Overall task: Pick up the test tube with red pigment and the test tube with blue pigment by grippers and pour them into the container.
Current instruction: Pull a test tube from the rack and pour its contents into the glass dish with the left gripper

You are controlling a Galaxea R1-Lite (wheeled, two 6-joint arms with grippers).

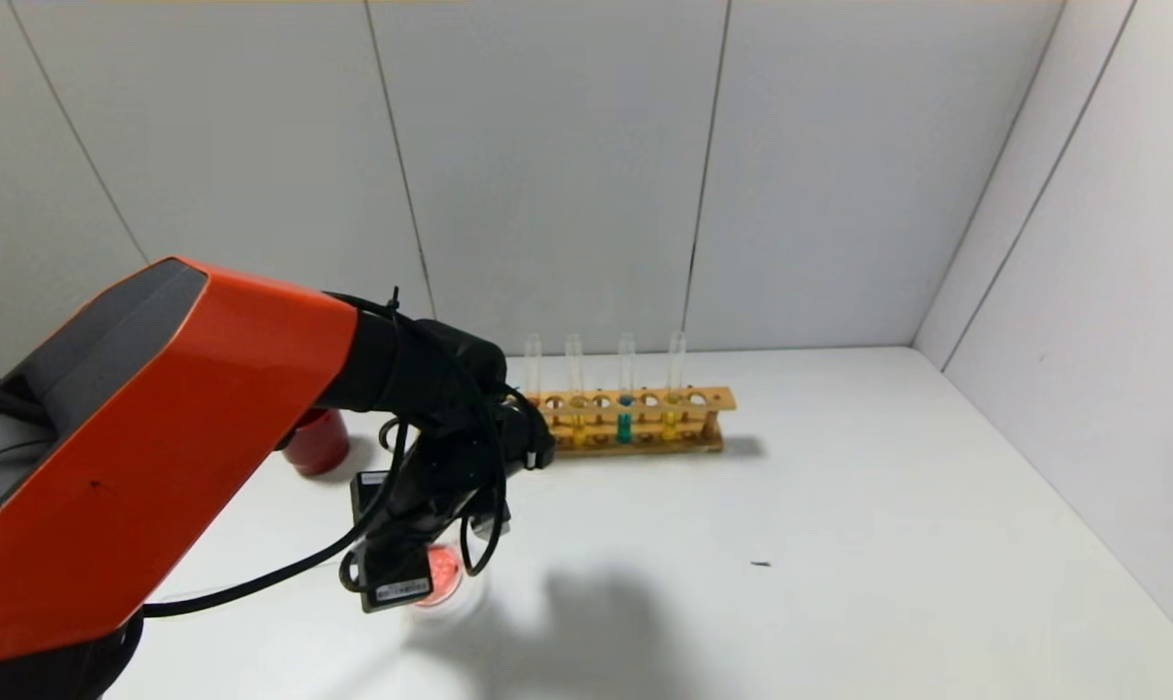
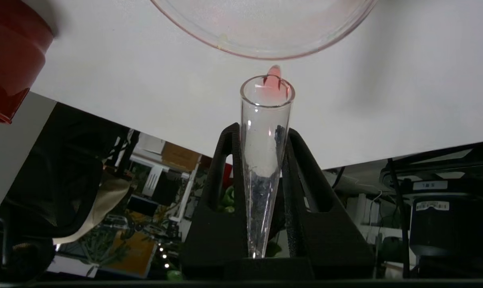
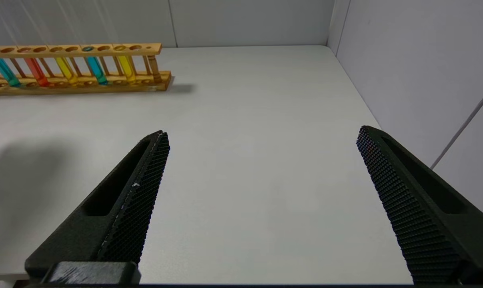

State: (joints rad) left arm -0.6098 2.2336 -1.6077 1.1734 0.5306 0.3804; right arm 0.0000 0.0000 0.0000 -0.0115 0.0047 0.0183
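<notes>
My left gripper (image 2: 261,132) is shut on a clear test tube (image 2: 265,132) that is tipped mouth-down over the container (image 2: 265,36). The tube looks nearly drained, with a trace of red pigment at its lip (image 2: 272,86). In the head view the container (image 1: 442,576) holds pink-red liquid just below the left wrist. The test tube with blue pigment (image 1: 625,413) stands in the wooden rack (image 1: 635,423). Another red tube (image 3: 36,72) and two teal ones (image 3: 95,70) show in that rack. My right gripper (image 3: 261,134) is open over bare table, holding nothing.
A dark red cup (image 1: 316,439) stands left of the rack, behind the left arm. Yellow-liquid tubes (image 1: 574,418) sit in the rack too. White walls close the table at the back and the right. A small dark speck (image 1: 761,563) lies on the table.
</notes>
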